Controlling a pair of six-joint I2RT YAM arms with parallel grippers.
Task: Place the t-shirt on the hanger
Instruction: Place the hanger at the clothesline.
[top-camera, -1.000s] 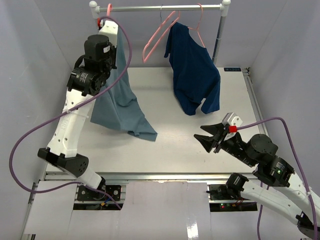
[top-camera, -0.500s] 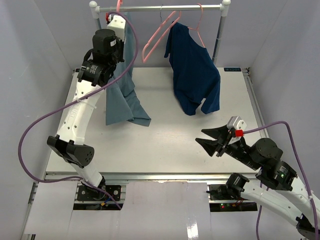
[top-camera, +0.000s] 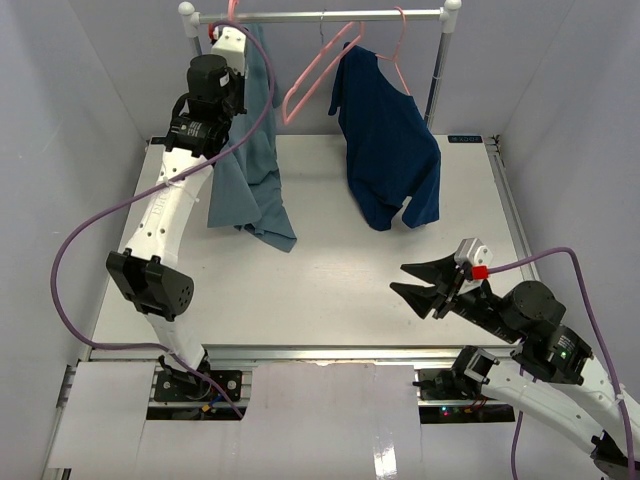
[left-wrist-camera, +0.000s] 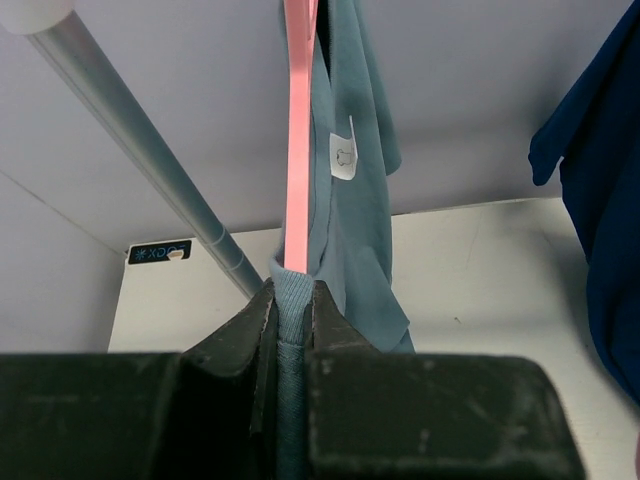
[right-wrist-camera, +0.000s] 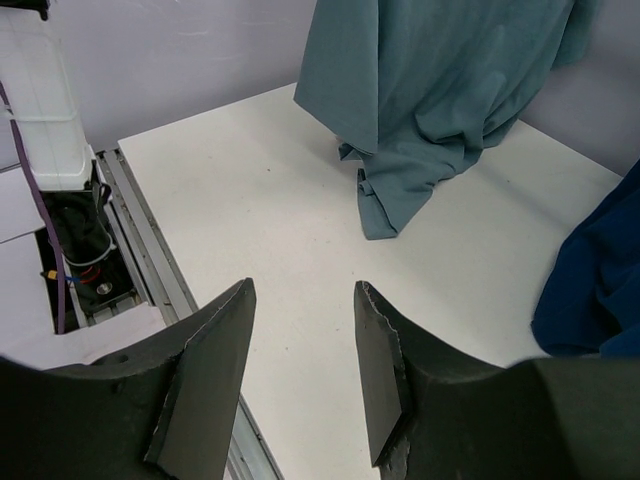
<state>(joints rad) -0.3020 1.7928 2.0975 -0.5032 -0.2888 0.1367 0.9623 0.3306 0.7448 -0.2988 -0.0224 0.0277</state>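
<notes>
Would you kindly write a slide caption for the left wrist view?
Left end effector shut on the collar of the t-shirt, pink hanger rising from it, rack rail at left.

The t-shirt (top-camera: 255, 180) is plain slate blue-grey with a small white label (left-wrist-camera: 343, 157); the hanger (left-wrist-camera: 299, 150) is pink. The other shirt (top-camera: 390, 150) is plain dark navy, the table (top-camera: 340, 270) white, the cables (top-camera: 520, 260) purple.

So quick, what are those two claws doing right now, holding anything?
Left gripper: closed on the t-shirt, right at the hanger.
Right gripper: open, holding nothing.
</notes>
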